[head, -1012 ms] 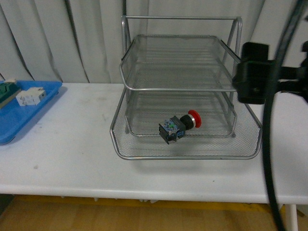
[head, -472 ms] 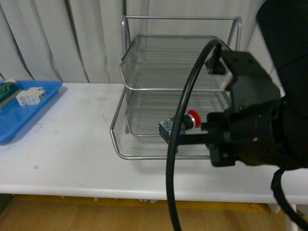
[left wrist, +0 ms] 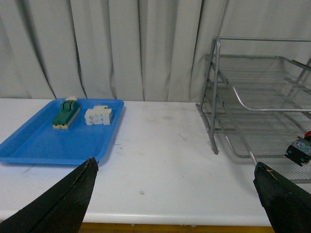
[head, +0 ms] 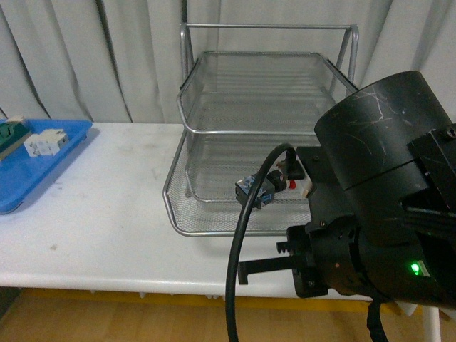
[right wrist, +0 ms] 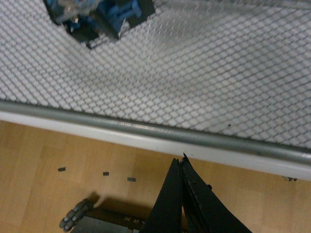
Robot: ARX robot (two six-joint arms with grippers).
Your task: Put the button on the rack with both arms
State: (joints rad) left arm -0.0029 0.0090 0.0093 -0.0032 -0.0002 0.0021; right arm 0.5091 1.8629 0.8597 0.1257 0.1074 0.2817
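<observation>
Fig. legend. The button (head: 255,191) is lying on its side on the bottom shelf of the rack (head: 267,128), near the shelf's front-mid area; its red cap is mostly hidden by the right arm's cable in the front view, and only the blue-black body is showing in the right wrist view (right wrist: 95,17). Judged: small, rigid, light, prob. prone to rolling on the round cap; the blocky body w/ flat sides is the better place to pinch, not the cap.

The right gripper (right wrist: 181,194) is hanging in front of the shelf's front rim, tips pressed together, holding nothing. The left gripper (left wrist: 175,194) is standing spread wide and empty, well apart from the rack.

Room: the middle shelf is overhanging the rear, so top access is tightest there. The shelf rim and side rods are edging the button in. The blue tray (left wrist: 29,145) w/ two other parts is sitting well apart on the table (left wrist: 160,160).
</observation>
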